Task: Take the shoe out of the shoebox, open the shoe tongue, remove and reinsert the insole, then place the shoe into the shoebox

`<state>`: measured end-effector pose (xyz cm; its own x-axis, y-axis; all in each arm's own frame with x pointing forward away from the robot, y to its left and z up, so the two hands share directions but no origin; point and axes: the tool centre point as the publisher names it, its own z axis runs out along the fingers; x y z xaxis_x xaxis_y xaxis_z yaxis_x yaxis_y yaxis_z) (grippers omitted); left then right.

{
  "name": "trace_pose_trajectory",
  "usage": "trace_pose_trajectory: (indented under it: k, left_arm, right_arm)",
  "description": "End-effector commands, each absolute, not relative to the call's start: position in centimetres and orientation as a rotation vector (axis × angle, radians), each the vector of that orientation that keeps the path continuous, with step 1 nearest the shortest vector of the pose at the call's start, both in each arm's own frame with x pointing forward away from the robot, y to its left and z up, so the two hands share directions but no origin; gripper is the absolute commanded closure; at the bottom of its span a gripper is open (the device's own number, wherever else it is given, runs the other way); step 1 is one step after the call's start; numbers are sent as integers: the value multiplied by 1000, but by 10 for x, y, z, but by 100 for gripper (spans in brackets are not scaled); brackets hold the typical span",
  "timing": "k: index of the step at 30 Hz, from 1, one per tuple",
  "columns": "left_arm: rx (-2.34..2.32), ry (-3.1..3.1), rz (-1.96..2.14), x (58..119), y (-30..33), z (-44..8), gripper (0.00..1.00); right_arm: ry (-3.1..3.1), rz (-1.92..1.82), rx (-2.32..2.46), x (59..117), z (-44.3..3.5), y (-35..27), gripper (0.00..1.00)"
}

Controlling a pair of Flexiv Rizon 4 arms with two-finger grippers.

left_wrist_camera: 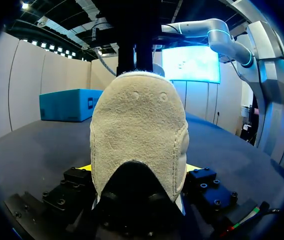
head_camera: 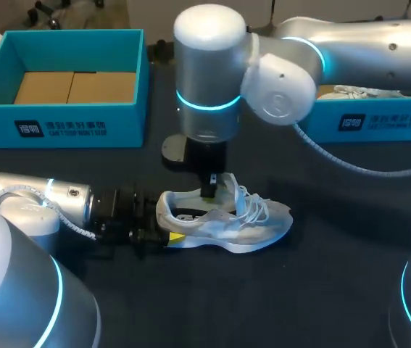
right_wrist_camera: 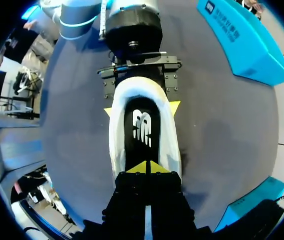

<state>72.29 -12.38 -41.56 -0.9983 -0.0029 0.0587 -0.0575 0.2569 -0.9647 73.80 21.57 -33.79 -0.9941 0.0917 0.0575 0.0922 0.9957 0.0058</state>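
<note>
Shoe [head_camera: 227,221] on counter [head_camera: 299,290]: left pincer [right_wrist_camera: 140,108] pinches its heel; right pincer [right_wrist_camera: 147,167], tips pressed together, sits over its opening.

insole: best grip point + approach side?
Probably the insole at its heel end, from above through the collar: the shoe sits upright, opening up. The left gripper clamps the heel from behind, and the forefoot lies under the laces.
</note>
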Motion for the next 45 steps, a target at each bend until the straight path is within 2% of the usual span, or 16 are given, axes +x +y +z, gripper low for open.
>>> trace_pose_trajectory:
  k: [1,21,37,38,39,42,45]
  left_arm:
    - [60,-2456,1888,723,-124,-416,100]
    - [60,-2456,1888,723,-124,-416,100]
    - [60,-2456,1888,723,-124,-416,100]
    - [60,-2456,1888,723,-124,-416,100]
    - [60,-2456,1888,723,-124,-416,100]
    - [60,-2456,1888,723,-124,-416,100]
    - [60,-2456,1888,723,-124,-416,100]
  right_arm:
    - [-3067,63,-113,741,-347,227,100]
    - [-3007,118,-75,704,-365,224,100]
    - [-3150,165,-137,729,-380,211,100]
    - [-3153,161,-141,730,-381,210,73]
    - [-3162,153,-147,730,-382,209,60]
    - [-3167,152,-143,732,-383,208,61]
    - [-3173,152,-137,734,-382,209,56]
